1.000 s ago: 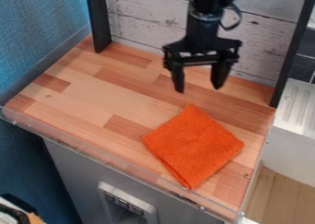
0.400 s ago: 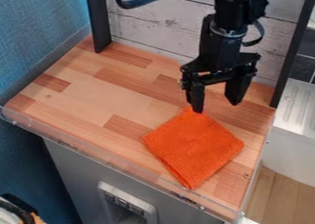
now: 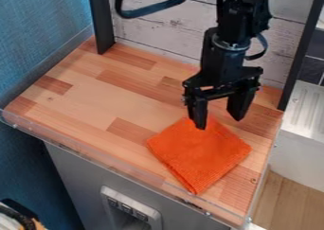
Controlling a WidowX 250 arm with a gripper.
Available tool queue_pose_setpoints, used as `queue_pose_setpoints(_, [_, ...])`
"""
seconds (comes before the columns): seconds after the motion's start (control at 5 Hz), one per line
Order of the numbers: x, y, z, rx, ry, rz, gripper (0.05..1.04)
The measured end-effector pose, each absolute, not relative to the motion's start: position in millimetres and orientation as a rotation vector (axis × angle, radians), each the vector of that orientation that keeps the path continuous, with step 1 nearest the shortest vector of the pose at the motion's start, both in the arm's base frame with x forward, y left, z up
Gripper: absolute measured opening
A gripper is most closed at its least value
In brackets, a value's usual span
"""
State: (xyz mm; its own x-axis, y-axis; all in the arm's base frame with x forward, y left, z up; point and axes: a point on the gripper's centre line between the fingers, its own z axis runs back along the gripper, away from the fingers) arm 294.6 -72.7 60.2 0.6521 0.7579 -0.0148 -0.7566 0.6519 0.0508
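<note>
The black gripper [image 3: 219, 122] hangs over the right part of the wooden counter, at the back corner of an orange cloth [image 3: 201, 155]. Its two fingers stand well apart with nothing held between them. The left fingertip overlaps the cloth's back corner in the view; whether it touches the fabric I cannot tell. The other fingertip is just beyond the cloth's back right edge. The cloth lies flat and folded, in a diamond shape, towards the counter's front right.
The wooden counter [image 3: 95, 99] has a clear raised strip along its front edge. Black posts [image 3: 101, 21] rise at the back left and right, before a whitewashed plank wall [image 3: 152, 28]. A white ridged surface [image 3: 307, 113] lies off to the right.
The gripper has moved right and down towards the front, from behind the cloth to its back corner. Its fingers remain apart, and the cloth lies where it was.
</note>
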Motion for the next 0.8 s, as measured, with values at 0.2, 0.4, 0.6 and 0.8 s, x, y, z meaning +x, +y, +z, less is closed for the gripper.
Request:
queue_pose_setpoints(0.2, [288, -76, 56, 0.031, 0.049, 0.861, 0.678])
queue_pose_setpoints(0.4, [287, -80, 51, 0.008, 0.050, 0.847, 0.379])
queue_pose_setpoints(0.6, [289, -84, 43, -0.028, 0.040, 0.840, 0.163])
queue_pose_setpoints(0.8, [288, -87, 25, -0.052, 0.035, 0.821, 0.067])
